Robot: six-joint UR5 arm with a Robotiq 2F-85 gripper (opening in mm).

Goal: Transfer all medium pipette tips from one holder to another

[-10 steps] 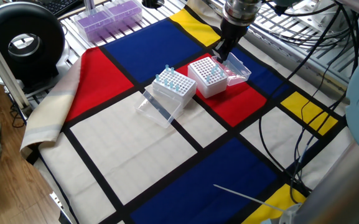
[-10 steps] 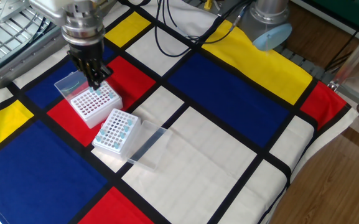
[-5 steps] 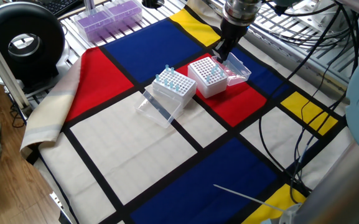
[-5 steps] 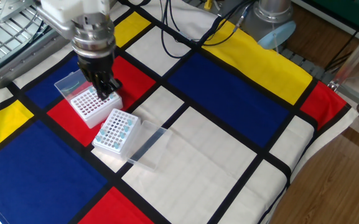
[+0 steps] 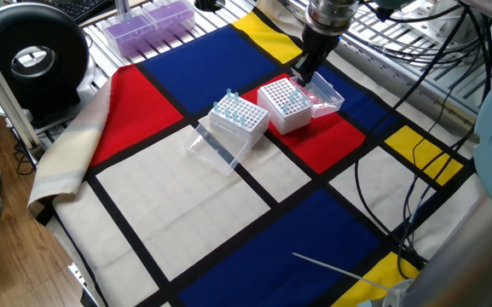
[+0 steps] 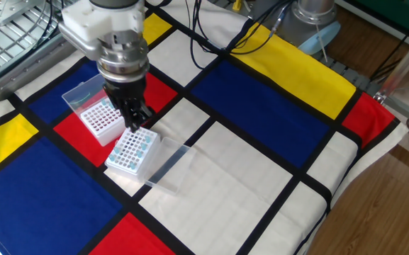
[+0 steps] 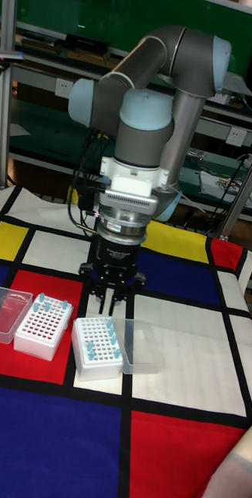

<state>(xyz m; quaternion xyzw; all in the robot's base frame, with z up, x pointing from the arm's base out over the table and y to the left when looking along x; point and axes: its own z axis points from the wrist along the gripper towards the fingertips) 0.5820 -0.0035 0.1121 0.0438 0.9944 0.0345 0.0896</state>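
Two white racks stand side by side on the checked cloth. The left rack (image 6: 99, 119) (image 7: 40, 327) holds a few medium pipette tips (image 7: 47, 306) along its back row. The right rack (image 6: 132, 151) (image 7: 96, 348) holds several blue-topped tips (image 7: 104, 336) scattered over its holes. My gripper (image 6: 139, 122) (image 7: 111, 308) points straight down, just above the back edge of the right rack. Its fingers stand slightly apart and I see nothing between them. Both racks also show in one fixed view, the left rack (image 5: 286, 104) and the right rack (image 5: 239, 118).
A clear lid (image 6: 81, 93) lies open behind the left rack and another clear lid (image 6: 169, 166) lies flat beside the right rack. A box with purple contents (image 5: 147, 21) stands off the cloth. Cables (image 6: 211, 35) run over the cloth's far side.
The gripper has moved from above the left rack across to above the right rack. The racks and lids have not moved.
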